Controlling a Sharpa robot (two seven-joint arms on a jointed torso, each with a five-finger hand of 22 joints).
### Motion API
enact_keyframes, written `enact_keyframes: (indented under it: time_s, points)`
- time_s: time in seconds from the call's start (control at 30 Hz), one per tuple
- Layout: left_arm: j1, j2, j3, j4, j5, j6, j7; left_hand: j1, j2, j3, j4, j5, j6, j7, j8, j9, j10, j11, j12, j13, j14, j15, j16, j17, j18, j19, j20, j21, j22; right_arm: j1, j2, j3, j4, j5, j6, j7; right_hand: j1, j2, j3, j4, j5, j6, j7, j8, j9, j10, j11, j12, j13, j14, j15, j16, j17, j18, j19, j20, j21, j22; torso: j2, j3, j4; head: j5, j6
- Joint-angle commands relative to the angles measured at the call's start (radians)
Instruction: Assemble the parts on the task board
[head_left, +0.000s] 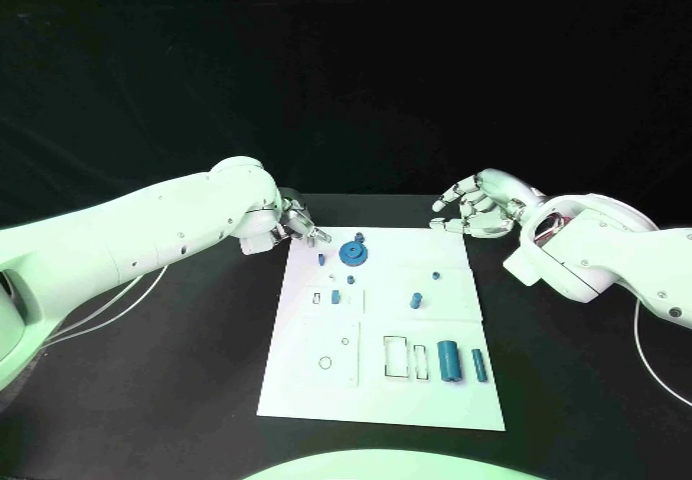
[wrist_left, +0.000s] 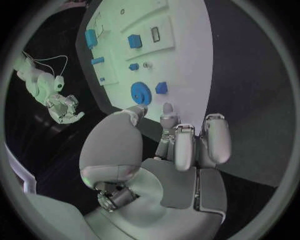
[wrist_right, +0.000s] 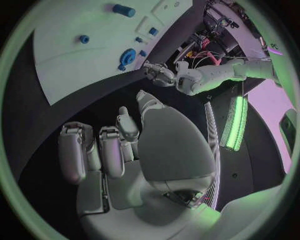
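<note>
The white task board (head_left: 378, 395) lies in the middle of the black table. Near its far edge stands a round blue part (head_left: 353, 252), with a small blue piece (head_left: 320, 259) beside it. More small blue pieces (head_left: 417, 298) sit mid-board, and a blue cylinder (head_left: 449, 360) and a blue bar (head_left: 480, 365) lie nearer me. My left hand (head_left: 289, 228) hovers at the board's far left corner, holding nothing; its fingers (wrist_left: 187, 142) are loosely bent just short of the round part (wrist_left: 141, 92). My right hand (head_left: 476, 210) is raised past the far right corner, fingers curled and empty.
Bare black table surrounds the board (wrist_right: 75, 60) on all sides. White cables (head_left: 108, 300) trail under my left arm. Outlined slots (head_left: 394, 357) are marked on the near half of the board. My left hand (wrist_right: 159, 74) also appears in the right wrist view.
</note>
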Motion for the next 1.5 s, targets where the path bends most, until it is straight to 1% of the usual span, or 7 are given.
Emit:
enact_keyframes:
  time_s: [0.03, 0.47, 0.67, 0.8, 1.0, 1.33, 1.5]
  points:
    - [-0.001, 0.007, -0.001, -0.01, 0.002, 0.046, 0.018, 0.004, 0.006, -0.005, 0.001, 0.0, 0.0, 0.005, -0.005, -0.001, -0.008, -0.002, -0.004, -0.001, 0.074, 0.008, 0.0, 0.172, 0.016, -0.001, 0.004, -0.003, 0.001, -0.001, 0.001, 0.0, 0.001, -0.005, 0.01, 0.005, -0.009, 0.002, 0.005, -0.001, -0.003, 0.003, -0.001, 0.005, -0.001, 0.004, -0.006, 0.005, -0.001, 0.077, -0.008, -0.006, 0.166, 0.016, 0.043, -0.007, 0.001, 0.208, -0.001, 0.0009, 0.0009, -0.002, -0.002]
    - [-0.009, 0.018, -0.017, -0.039, 0.042, 0.081, 0.04, 0.002, 0.008, -0.008, 0.0, -0.001, 0.002, 0.005, -0.007, -0.002, -0.011, -0.001, -0.005, -0.004, 0.073, 0.009, -0.001, 0.17, 0.017, -0.005, 0.005, -0.005, -0.004, -0.001, 0.004, 0.0, 0.001, -0.006, 0.009, 0.002, -0.009, 0.002, 0.007, -0.002, -0.003, 0.003, -0.002, 0.005, -0.001, 0.005, -0.006, 0.006, 0.0, 0.077, -0.008, -0.006, 0.166, 0.016, 0.043, -0.008, 0.002, 0.209, -0.002, 0.0002, 0.0017, -0.001, -0.001]
    - [-0.017, 0.02, -0.02, -0.042, 0.049, 0.083, 0.05, 0.002, 0.01, -0.008, 0.0, -0.001, 0.002, 0.005, -0.007, -0.003, -0.014, -0.001, -0.008, -0.008, 0.073, 0.009, -0.002, 0.168, 0.018, -0.008, 0.006, -0.007, -0.008, -0.001, 0.01, 0.0, 0.0, -0.006, 0.009, 0.003, -0.009, 0.002, 0.007, -0.002, -0.003, 0.003, -0.002, 0.005, -0.001, 0.005, -0.006, 0.006, 0.0, 0.077, -0.008, -0.006, 0.166, 0.016, 0.043, -0.008, 0.002, 0.209, -0.001, -0.0005, -0.0003, -0.002, 0.003]
    - [-0.02, 0.02, -0.02, -0.043, 0.051, 0.082, 0.054, 0.003, 0.013, -0.009, 0.0, -0.001, 0.004, 0.005, -0.008, -0.004, -0.016, -0.001, -0.01, -0.01, 0.073, 0.009, -0.002, 0.168, 0.018, -0.009, 0.006, -0.008, -0.009, -0.001, 0.012, 0.0, 0.0, -0.006, 0.009, 0.003, -0.008, 0.003, 0.009, -0.002, -0.002, 0.003, -0.002, 0.005, -0.002, 0.005, -0.006, 0.005, -0.001, 0.077, -0.008, -0.006, 0.166, 0.016, 0.044, -0.008, 0.002, 0.209, -0.001, 0.0012, 0.0004, -0.003, 0.002]
    - [-0.022, 0.018, -0.021, -0.041, 0.053, 0.08, 0.057, 0.004, 0.017, -0.008, -0.001, -0.001, 0.005, 0.005, -0.01, -0.005, -0.017, -0.001, -0.009, -0.01, 0.072, 0.01, -0.002, 0.168, 0.018, -0.009, 0.007, -0.008, -0.009, -0.001, 0.012, 0.0, 0.0, -0.006, 0.009, 0.003, -0.007, 0.003, 0.01, -0.003, -0.001, 0.003, -0.002, 0.006, -0.002, 0.004, -0.006, 0.005, -0.001, 0.077, -0.008, -0.006, 0.165, 0.016, 0.043, -0.008, 0.0, 0.208, -0.001, 0.0012, 0.0008, -0.004, -0.002]
    - [-0.022, 0.021, -0.021, -0.041, 0.06, 0.085, 0.055, 0.029, 0.032, -0.006, -0.004, 0.001, 0.015, 0.004, -0.014, -0.01, -0.017, -0.002, -0.006, -0.008, 0.073, 0.009, 0.0, 0.171, 0.018, -0.008, 0.009, -0.007, -0.006, -0.001, 0.012, 0.0, 0.001, -0.006, 0.01, 0.002, -0.007, 0.004, 0.011, -0.003, 0.0, 0.002, -0.002, 0.006, -0.002, 0.004, -0.006, 0.005, -0.001, 0.077, -0.008, -0.006, 0.165, 0.016, 0.043, -0.008, 0.001, 0.209, -0.002, 0.0017, 0.0004, -0.004, -0.006]
    - [-0.022, 0.022, -0.021, -0.045, 0.06, 0.075, 0.051, 0.075, 0.062, 0.009, -0.008, 0.003, 0.023, 0.0, -0.019, -0.015, -0.016, -0.006, -0.002, -0.006, 0.074, 0.006, 0.002, 0.173, 0.018, -0.006, 0.008, -0.006, -0.002, -0.001, 0.011, 0.0, 0.001, -0.006, 0.01, 0.002, -0.006, 0.004, 0.013, -0.003, 0.002, 0.002, -0.002, 0.006, -0.003, 0.004, -0.006, 0.005, -0.001, 0.077, -0.008, -0.007, 0.165, 0.016, 0.043, -0.008, 0.0, 0.209, -0.002, 0.0011, 0.0008, -0.006, -0.006]
